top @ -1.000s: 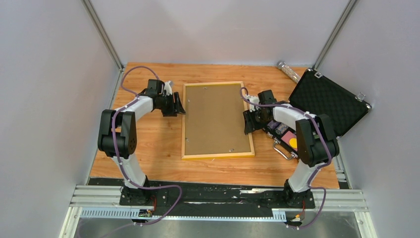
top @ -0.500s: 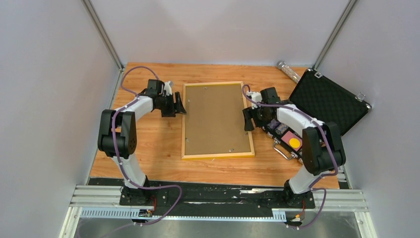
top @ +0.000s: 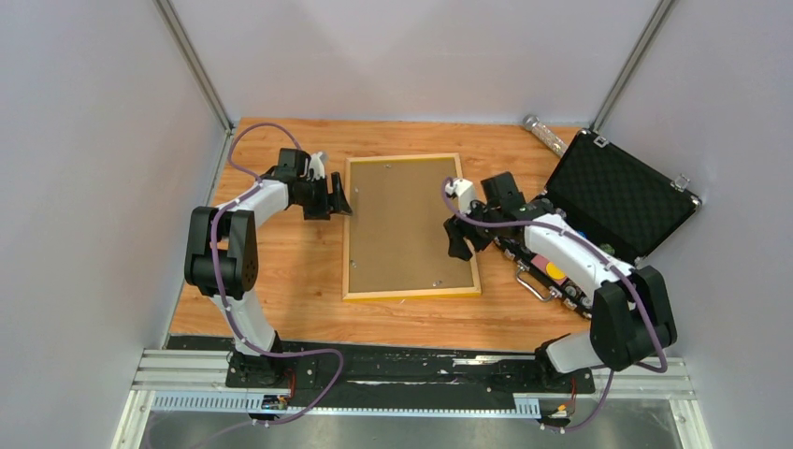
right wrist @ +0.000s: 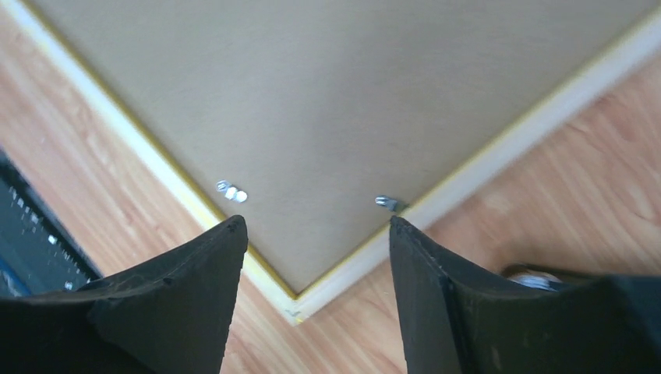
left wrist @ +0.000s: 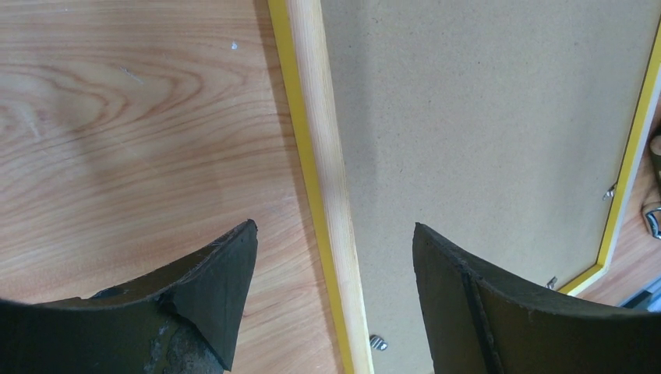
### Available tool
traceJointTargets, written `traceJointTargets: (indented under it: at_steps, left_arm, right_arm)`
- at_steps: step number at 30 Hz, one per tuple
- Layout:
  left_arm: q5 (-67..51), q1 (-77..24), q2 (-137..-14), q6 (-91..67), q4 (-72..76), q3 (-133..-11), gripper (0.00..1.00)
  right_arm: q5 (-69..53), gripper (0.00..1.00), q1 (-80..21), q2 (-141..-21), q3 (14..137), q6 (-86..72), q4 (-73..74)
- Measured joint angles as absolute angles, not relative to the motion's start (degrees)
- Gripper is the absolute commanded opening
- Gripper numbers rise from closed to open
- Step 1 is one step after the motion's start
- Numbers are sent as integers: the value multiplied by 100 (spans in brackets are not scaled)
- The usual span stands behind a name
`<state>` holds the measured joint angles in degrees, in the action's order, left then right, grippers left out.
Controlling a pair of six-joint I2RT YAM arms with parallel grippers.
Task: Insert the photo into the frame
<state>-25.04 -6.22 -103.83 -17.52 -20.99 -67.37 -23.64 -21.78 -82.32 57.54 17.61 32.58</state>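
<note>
The frame (top: 345, 234) lies face down in the middle of the table, its brown backing board (top: 402, 224) up. The photo does not show in any view. My left gripper (top: 338, 201) is open at the frame's left rail. In the left wrist view its jaws (left wrist: 335, 226) straddle that yellow rail (left wrist: 312, 93), one finger over the table and one over the board. My right gripper (top: 455, 238) hangs open over the board's right side. In the right wrist view the right gripper (right wrist: 316, 220) is above a frame corner (right wrist: 296, 308), with small clips (right wrist: 231, 192) close by.
An open black case (top: 622, 192) with a foam-lined lid stands at the right, its base (top: 552, 267) holding small items beside my right arm. A clear glittery tube (top: 544, 134) lies at the back right. Grey walls close in the table on three sides.
My right gripper has moved off the frame's right rail, inward over the backing board, and its jaws have spread. My left gripper has stayed at the left rail and opened wider.
</note>
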Motion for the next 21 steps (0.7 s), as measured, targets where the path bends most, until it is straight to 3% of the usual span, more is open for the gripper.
traceJointTargets:
  at_steps: [13, 21]
  left_arm:
    - [-2602, -620, -10383, -1616, -2143, -6810, 81]
    - [-2641, -593, -10383, -1612, -2165, -6810, 81]
  right_arm:
    - [-1756, 65, -4001, -8239, 5328, 2239, 3262]
    - [-1205, 66, -4615, -8624, 5328, 2309, 3232]
